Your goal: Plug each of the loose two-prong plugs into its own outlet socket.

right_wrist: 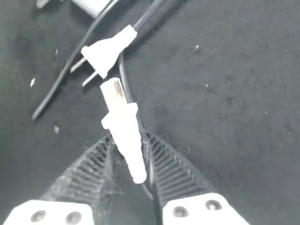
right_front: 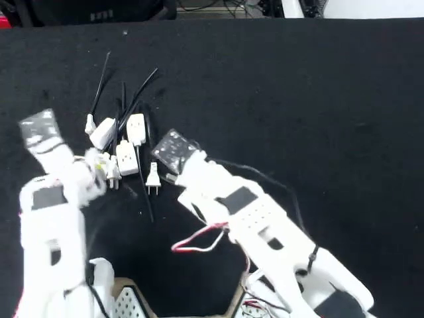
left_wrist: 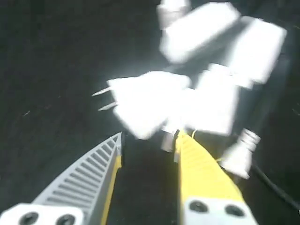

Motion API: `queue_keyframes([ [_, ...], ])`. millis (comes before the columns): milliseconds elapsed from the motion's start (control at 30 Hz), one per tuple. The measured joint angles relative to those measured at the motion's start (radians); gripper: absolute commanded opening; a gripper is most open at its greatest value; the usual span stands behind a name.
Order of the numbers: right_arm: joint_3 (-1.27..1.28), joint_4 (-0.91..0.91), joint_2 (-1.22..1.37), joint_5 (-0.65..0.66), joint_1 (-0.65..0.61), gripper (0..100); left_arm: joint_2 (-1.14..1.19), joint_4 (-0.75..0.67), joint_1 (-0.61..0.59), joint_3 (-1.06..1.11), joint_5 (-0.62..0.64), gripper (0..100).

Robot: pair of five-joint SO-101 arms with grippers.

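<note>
No words, numbers or brand marks are coming through legibly anywhere; the grey speckled panel (right_front: 38,127) and the dark dotted panel (right_front: 173,148) are showing only blurred marks; the white plug (right_wrist: 123,136) is showing blank plastic.

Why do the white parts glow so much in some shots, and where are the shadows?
Left wrist view: the pronged plug and outlet blocks glare to flat white against dark cloth. Right wrist view: softer light, so the held plug between the fingers shows shading. High view: the black table swallows shadows.
</note>
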Motion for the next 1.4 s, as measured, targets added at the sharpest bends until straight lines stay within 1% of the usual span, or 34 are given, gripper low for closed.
queue_keyframes([
  [67, 0.069, -0.097, -0.032, -0.040, 0.000, 1.0, -0.118, -0.028, 0.064, 0.074, -0.021, 19],
  [167, 0.163, -0.229, -0.083, -0.077, -0.008, 1.0, -0.295, -0.063, 0.121, 0.199, -0.031, 19],
  [300, 0.267, -0.377, -0.106, -0.081, -0.077, 1.1, -0.489, -0.054, 0.196, 0.281, -0.034, 19],
  [367, 0.290, -0.411, -0.106, -0.083, -0.109, 1.1, -0.562, -0.034, 0.241, 0.298, -0.034, 19],
  [567, 0.292, -0.430, -0.106, -0.087, -0.147, 1.1, -0.689, -0.023, 0.359, 0.371, -0.034, 19],
  [833, 0.288, -0.407, -0.107, -0.087, -0.157, 1.0, -0.755, -0.025, 0.445, 0.443, -0.035, 19],
  [933, 0.288, -0.371, -0.107, -0.087, -0.155, 1.0, -0.763, -0.025, 0.450, 0.443, -0.034, 19],
  [1067, 0.288, -0.368, -0.121, -0.087, -0.155, 1.0, -0.763, -0.025, 0.448, 0.443, -0.035, 19],
  [1133, 0.288, -0.362, -0.161, -0.087, -0.155, 1.0, -0.766, -0.025, 0.448, 0.443, -0.034, 19],
  [1267, 0.292, -0.285, -0.287, -0.087, -0.150, 1.0, -0.775, -0.032, 0.445, 0.442, -0.034, 19],
  [1400, 0.341, -0.252, -0.414, -0.087, -0.150, 1.0, -0.776, -0.032, 0.445, 0.440, -0.032, 19],
])
